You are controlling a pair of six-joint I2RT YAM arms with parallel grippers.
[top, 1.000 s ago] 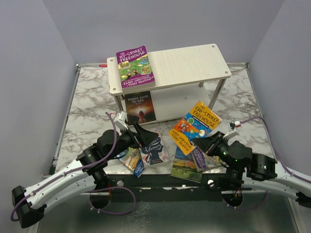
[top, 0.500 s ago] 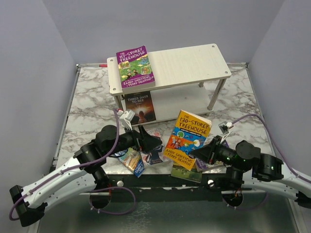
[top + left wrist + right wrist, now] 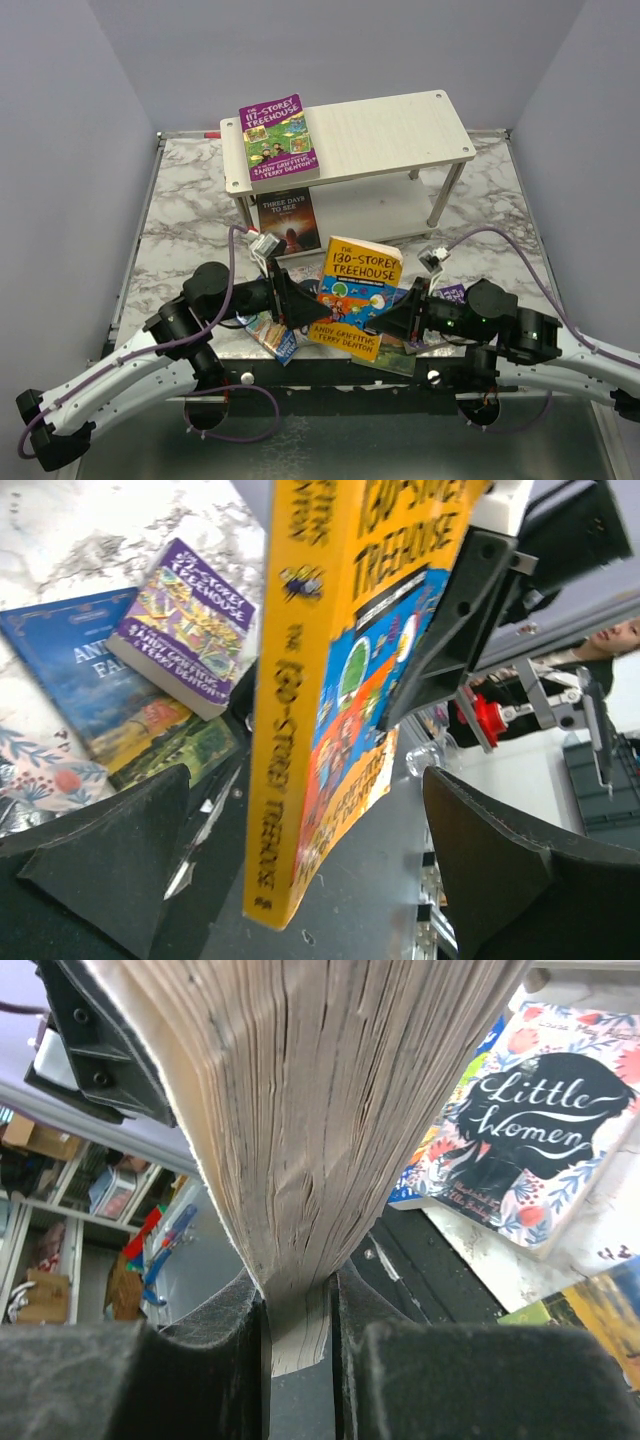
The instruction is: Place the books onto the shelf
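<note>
My right gripper (image 3: 398, 320) is shut on the page edge of the orange "130-Storey Treehouse" book (image 3: 356, 298) and holds it upright above the table's front. In the right wrist view the pages (image 3: 320, 1140) are pinched between the fingers of that gripper (image 3: 298, 1305). My left gripper (image 3: 310, 870) is open, with the book's yellow spine (image 3: 290, 720) hanging between its fingers, touching neither. The pale two-tier shelf (image 3: 390, 130) carries a purple Treehouse book (image 3: 278, 137) on top and a dark book (image 3: 288, 220) on its lower board. "Little Women" (image 3: 540, 1140), "Animal Farm" (image 3: 85, 675) and a small purple Treehouse book (image 3: 190, 625) lie on the marble.
The loose books lie close to the table's black front edge (image 3: 330, 368). Purple cables (image 3: 235, 280) loop off both wrists. Grey walls close in the marble table (image 3: 180, 210) on the left, right and back.
The right gripper has carried the orange book leftwards and tipped it upright. The left gripper has shifted slightly, and the book now hangs between its open fingers.
</note>
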